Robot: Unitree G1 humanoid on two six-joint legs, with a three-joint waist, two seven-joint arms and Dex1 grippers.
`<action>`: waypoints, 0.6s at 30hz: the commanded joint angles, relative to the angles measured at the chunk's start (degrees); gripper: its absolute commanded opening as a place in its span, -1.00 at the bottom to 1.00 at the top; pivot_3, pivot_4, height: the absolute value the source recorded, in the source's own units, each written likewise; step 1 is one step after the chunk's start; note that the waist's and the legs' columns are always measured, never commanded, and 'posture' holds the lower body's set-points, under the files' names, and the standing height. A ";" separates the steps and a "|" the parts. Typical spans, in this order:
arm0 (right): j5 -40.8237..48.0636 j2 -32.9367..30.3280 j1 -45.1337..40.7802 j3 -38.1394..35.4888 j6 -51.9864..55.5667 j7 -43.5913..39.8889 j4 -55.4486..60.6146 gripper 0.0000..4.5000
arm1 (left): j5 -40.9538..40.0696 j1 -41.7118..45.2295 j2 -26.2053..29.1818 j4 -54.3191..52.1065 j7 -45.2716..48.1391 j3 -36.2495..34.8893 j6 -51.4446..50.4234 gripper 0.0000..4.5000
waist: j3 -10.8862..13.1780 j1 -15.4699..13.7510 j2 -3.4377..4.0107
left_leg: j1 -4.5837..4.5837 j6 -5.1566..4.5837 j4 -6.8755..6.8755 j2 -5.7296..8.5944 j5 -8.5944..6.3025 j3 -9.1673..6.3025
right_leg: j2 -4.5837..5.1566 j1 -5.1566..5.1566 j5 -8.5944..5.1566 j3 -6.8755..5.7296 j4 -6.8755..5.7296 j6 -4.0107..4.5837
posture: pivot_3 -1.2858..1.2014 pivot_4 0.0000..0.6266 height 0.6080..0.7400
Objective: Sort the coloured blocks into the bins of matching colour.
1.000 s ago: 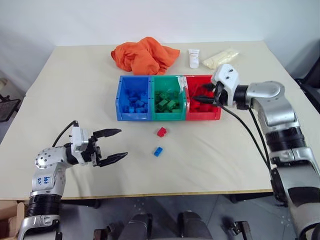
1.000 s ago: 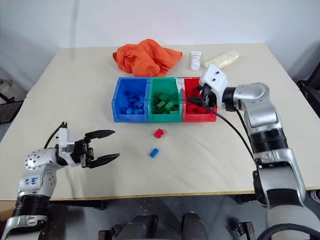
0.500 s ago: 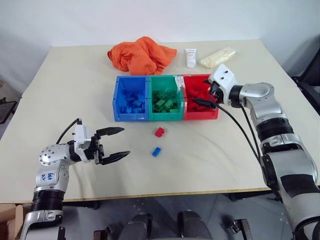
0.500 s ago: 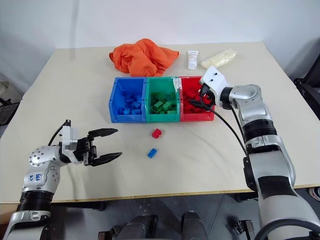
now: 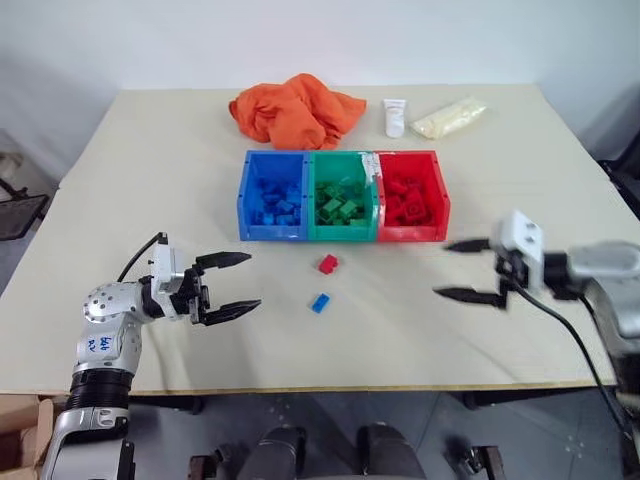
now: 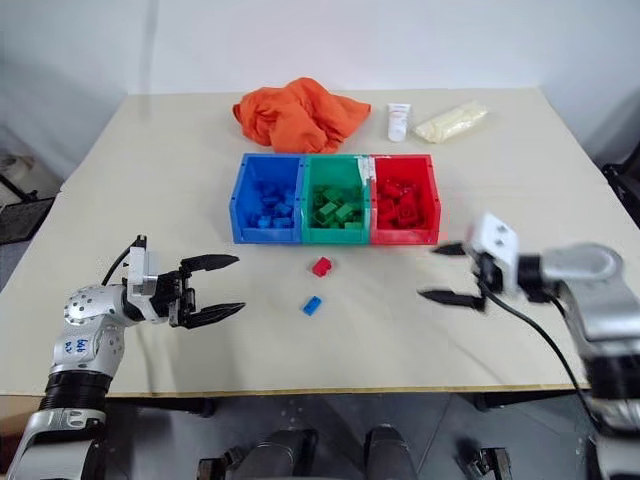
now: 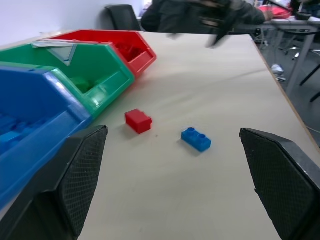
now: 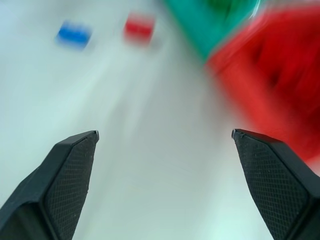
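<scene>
Three joined bins stand mid-table: blue bin (image 5: 272, 197), green bin (image 5: 343, 196), red bin (image 5: 411, 197), each holding several blocks of its own colour. In front of them lie a loose red block (image 5: 326, 264) and a loose blue block (image 5: 319, 302) on the bare table. My left gripper (image 5: 235, 284) is open and empty, level above the table left of the loose blocks. My right gripper (image 5: 462, 270) is open and empty, right of the blocks and in front of the red bin. The left wrist view shows the red block (image 7: 138, 120) and the blue block (image 7: 196, 139) between its fingers.
An orange cloth (image 5: 297, 108), a white tube (image 5: 395, 116) and a pale bag (image 5: 449, 117) lie at the far side of the table (image 5: 150, 180), behind the bins. The table's front edge runs just below both grippers.
My right gripper has opened over the red bin and then drawn back and down to the table's right front. The left gripper has stayed put.
</scene>
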State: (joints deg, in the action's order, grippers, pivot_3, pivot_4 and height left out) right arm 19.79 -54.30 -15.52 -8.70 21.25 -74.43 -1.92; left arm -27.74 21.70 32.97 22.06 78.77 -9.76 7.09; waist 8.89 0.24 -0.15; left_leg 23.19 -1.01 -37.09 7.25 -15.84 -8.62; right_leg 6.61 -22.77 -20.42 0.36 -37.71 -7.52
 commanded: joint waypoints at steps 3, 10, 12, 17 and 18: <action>2.77 -5.71 7.59 -8.77 1.17 -1.52 3.22 0.99 | -0.08 1.00 1.00 1.24 1.18 -0.82 1.37 1.00 | 0.00 0.06 0.00 | -0.05 -0.01 -0.05 -0.06 0.00 0.19 | -0.02 0.01 0.00 0.00 0.06 0.00 | 0.03 -0.52 1.00; 3.16 -5.15 5.93 -7.20 2.02 0.73 4.20 0.99 | 0.00 1.71 1.01 2.11 1.50 -0.89 1.71 1.00 | 0.00 -0.08 0.00 | -0.13 -0.02 -0.04 -0.12 -0.01 0.38 | -0.02 0.01 0.00 0.03 0.10 0.00 | 0.03 -0.52 1.00; 3.20 -3.90 3.96 -5.02 2.49 1.87 5.24 0.99 | -0.06 1.67 1.09 2.08 1.58 -0.91 1.75 1.00 | 0.00 -0.08 0.00 | -0.12 -0.03 -0.05 -0.12 -0.01 0.37 | -0.02 0.01 0.00 0.04 0.12 0.00 | 0.03 -0.52 1.00; 3.37 3.90 -3.62 2.39 4.57 6.49 8.06 0.99 | -0.39 0.93 1.21 1.12 1.54 -1.12 1.53 1.00 | 0.00 0.15 -0.03 | -0.13 -0.01 -0.06 -0.16 -0.02 0.36 | -0.03 0.00 0.00 0.06 0.17 0.00 | 0.03 -0.52 1.00; 2.88 8.19 -6.42 5.16 5.18 8.81 7.37 0.99 | -0.39 0.54 1.09 0.60 1.28 -1.11 1.51 1.00 | 0.00 0.29 -0.03 | -0.12 -0.01 -0.04 -0.16 -0.02 0.38 | -0.03 0.00 0.00 0.07 0.16 0.00 | 0.03 -0.52 1.00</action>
State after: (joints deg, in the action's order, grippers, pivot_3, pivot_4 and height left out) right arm 21.99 -48.38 -19.86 -5.57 25.90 -68.00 3.79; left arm -27.66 22.36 33.72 24.57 79.97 -10.33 8.22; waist 8.89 0.52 -0.17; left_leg 23.06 -1.01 -37.11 7.09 -15.86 -8.24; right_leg 6.58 -22.79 -20.43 0.43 -37.55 -7.52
